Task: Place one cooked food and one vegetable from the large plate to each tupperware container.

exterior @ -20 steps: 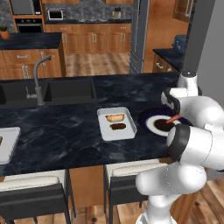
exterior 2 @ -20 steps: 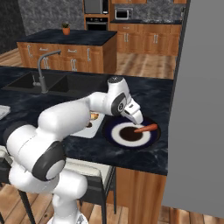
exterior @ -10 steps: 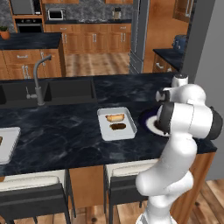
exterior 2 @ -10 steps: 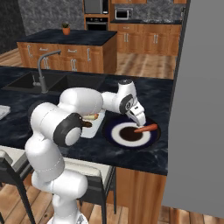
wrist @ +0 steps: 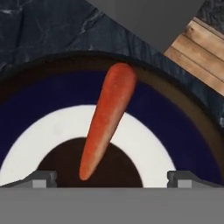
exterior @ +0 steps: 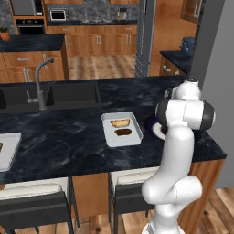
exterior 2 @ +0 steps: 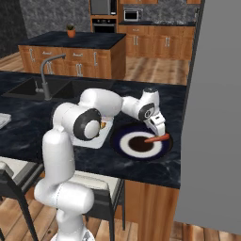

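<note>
We see the gripper (exterior 2: 159,132) held low over the large plate (exterior 2: 123,147), its jaws spread as wide as they go and nothing between them; in the hand view the two fingertips (wrist: 41,178) stand far apart at the bottom, with the carrot (wrist: 106,117) lying between and just beyond them, its thin end toward us and its thick end reaching to the plate's dark rim. The carrot rests flat on the plate, across the white ring and the dark centre, and we see no contact between it and the fingers. Beyond the plate in that view come the dark marbled counter (wrist: 48,30), a grey wall and a strip of wooden floor. From the right base camera the carrot (exterior 2: 156,138) lies directly under the gripper on the plate's far side, and the arm's own white links cover most of the nearer tupperware container (exterior 2: 97,140) just behind the wrist. The left base camera gives what that one hides: the container (exterior: 121,129) lies open to view, beside the plate, holding a pale bread-like piece (exterior: 120,122) and a dark piece (exterior: 123,132), while the arm blocks most of the plate there. It also shows the second container (exterior: 7,150) at the left edge of the picture, on the near part of the counter in front of the sink (exterior: 68,94)
</note>
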